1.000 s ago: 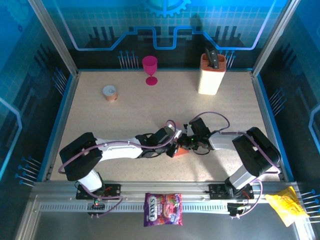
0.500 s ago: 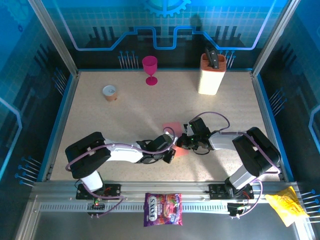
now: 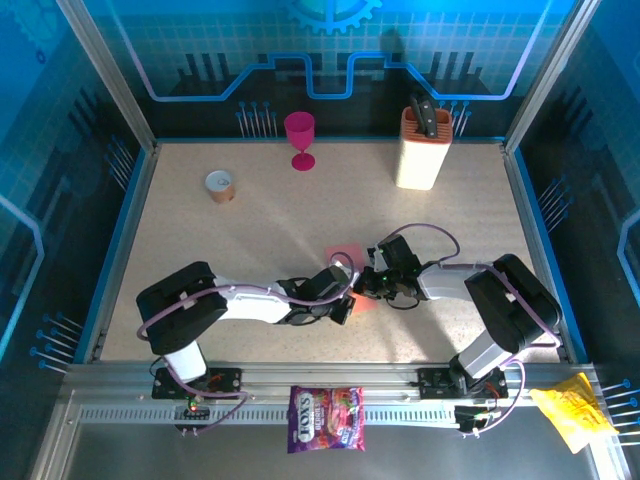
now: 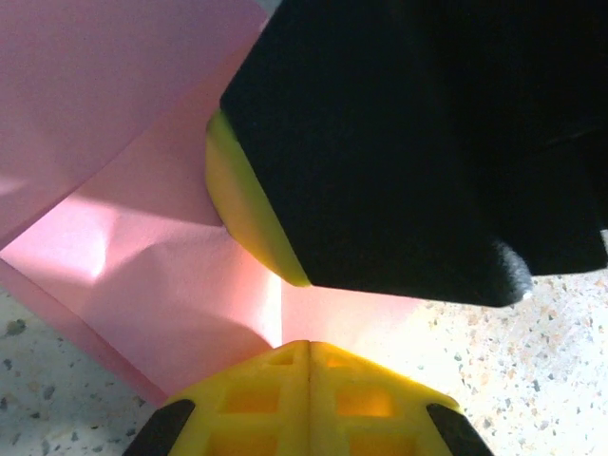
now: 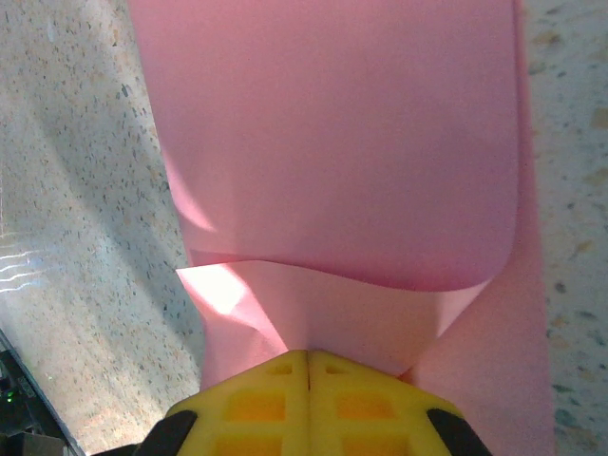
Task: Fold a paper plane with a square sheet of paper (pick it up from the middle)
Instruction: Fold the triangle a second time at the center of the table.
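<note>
The paper [image 3: 345, 256] lies on the table [image 3: 250, 230], well in front of the knife block [image 3: 421, 150] and a little to the left of it, about half way from the block to the arm bases. It is not flat any more. In the right wrist view one flap of it [image 5: 332, 133] is bent over the rest, and its free edge makes a soft curve. In the left wrist view there are some creases and a pale lit area.

The two arms meet at the paper, on the side of it away from the block. The right fingers [image 5: 309, 399] are clenched, and the paper rises in a small peak straight into their tips, so they are pinching it. The left fingers [image 4: 309, 399] are also clenched, tip against tip. An edge of the paper runs up to them, but I cannot tell if they hold it or only touch it. In the left wrist view the right fingers [image 4: 249, 220] stand just beyond the left ones, pressed onto the pink sheet.

The goblet [image 3: 299, 135] stands upright to the left of the block, in the same back row. The candy bag [image 3: 326, 418] lies far in front of the block and to its left, on the metal rail [image 3: 120, 412] past the table edge. The yellow wrapper [image 3: 572, 412] lies far in front of the block and to its right.
</note>
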Tool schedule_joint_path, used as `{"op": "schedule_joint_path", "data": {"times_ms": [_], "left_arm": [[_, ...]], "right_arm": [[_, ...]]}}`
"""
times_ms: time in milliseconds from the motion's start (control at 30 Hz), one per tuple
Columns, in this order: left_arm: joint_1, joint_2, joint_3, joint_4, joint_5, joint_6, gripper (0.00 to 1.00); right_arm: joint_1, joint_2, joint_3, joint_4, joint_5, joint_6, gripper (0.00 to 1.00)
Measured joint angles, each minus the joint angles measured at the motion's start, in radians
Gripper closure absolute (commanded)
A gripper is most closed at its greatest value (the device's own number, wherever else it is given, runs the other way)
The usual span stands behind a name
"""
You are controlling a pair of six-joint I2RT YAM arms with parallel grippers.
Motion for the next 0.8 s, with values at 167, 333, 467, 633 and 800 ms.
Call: {"op": "schedule_joint_path", "data": {"times_ms": [167,333,467,633,800], "left_arm": [[0.000,0.007,0.000,0.000,0.000,0.000,1.00],[0.000,0.008,-0.006,0.002,0.000,0.000,1.00],[-0.002,0.006,-0.014,0.011,0.000,0.000,1.00],[-0.013,-0.011,-0.043,0.032,-0.013,-0.004,1.00],[-0.039,-0.034,-0.080,0.055,-0.037,-0.016,1.00]], "right_arm": [[0.000,0.000,0.000,0.000,0.000,0.000,1.00],[0.000,0.000,0.000,0.000,0.000,0.001,1.00],[0.000,0.000,0.000,0.000,0.000,0.004,1.00],[0.003,0.000,0.000,-0.002,-0.002,0.007,1.00],[0.008,0.000,0.000,-0.004,-0.004,0.007,1.00]]}}
